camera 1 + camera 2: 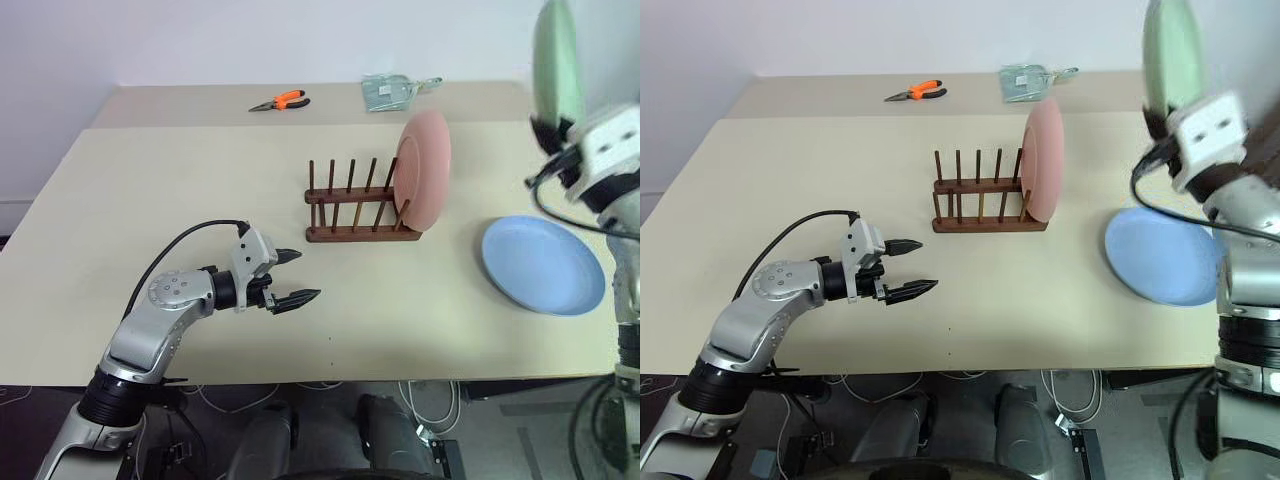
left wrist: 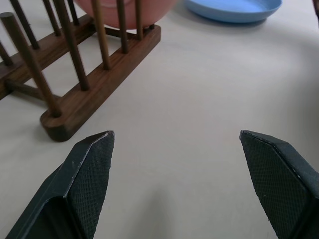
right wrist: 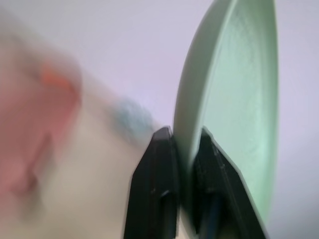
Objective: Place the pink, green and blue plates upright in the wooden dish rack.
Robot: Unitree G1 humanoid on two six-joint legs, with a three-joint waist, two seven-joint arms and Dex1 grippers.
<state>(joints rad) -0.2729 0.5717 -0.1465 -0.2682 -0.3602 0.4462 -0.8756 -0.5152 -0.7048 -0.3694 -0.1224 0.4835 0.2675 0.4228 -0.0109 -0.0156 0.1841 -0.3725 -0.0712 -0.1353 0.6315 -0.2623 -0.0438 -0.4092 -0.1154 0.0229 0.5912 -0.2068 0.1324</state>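
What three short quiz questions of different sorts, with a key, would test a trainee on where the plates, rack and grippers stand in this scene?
1. True or false: the pink plate stands upright in the rack.
2. Which plate does the right gripper hold? A pink, B green, C blue.
3. Fill in: the blue plate lies flat on the ____.

Key: 1 true. 2 B, the green plate. 3 table.

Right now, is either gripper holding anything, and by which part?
Right gripper holds the green plate upright, fingers pinching its lower rim. Left gripper is open and empty above the table.
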